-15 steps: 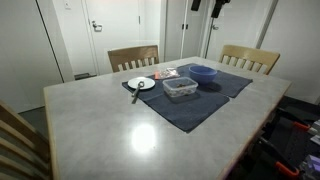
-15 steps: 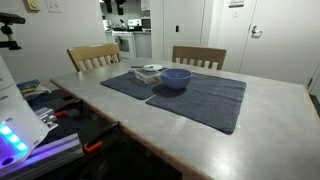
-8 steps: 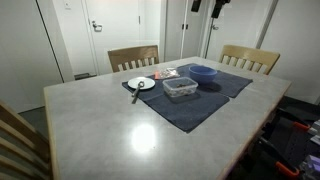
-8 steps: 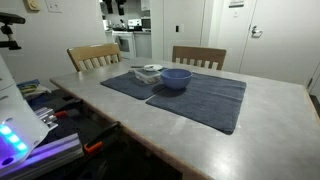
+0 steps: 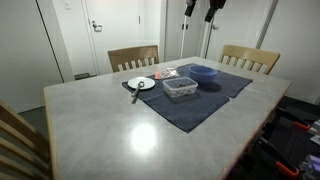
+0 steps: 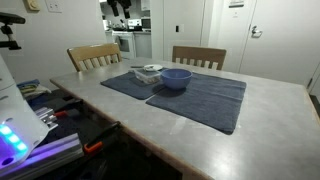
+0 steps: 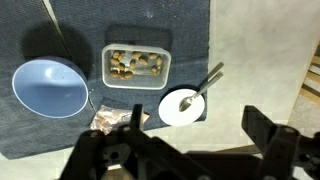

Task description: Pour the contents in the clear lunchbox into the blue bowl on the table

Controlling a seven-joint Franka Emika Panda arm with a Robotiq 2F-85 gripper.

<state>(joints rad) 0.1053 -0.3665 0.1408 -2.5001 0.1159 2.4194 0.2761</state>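
Overhead, the claw (image 7: 185, 150) hangs well above the table (image 7: 262, 50), its two jaws spread wide apart with nothing between them. In an exterior view the claw (image 5: 200, 7) shows only at the very top edge, high over the far side of the table (image 5: 120, 135).

The clear lunchbox (image 7: 137, 66) sits flat on the dark blue cloth mat (image 7: 100, 25). It is open at the top, and small brownish pieces cover its floor. Just beside one short end stands the blue bowl (image 7: 50, 87), upright, with a narrow gap between the two. Past the lunchbox's other end lies a white plate (image 7: 184, 105), near the mat's edge, with a utensil (image 7: 207, 78) resting on it and its handle reaching out over that edge. A small brownish packet (image 7: 115, 119) lies on the mat near the bowl and the plate; what it is cannot be made out.

In both exterior views the clear lunchbox (image 5: 181, 87) and blue bowl (image 5: 203, 72) sit toward the far side of the table, in front of the wooden chairs (image 5: 133, 57). The blue bowl (image 6: 176, 78) partly screens the things behind it.
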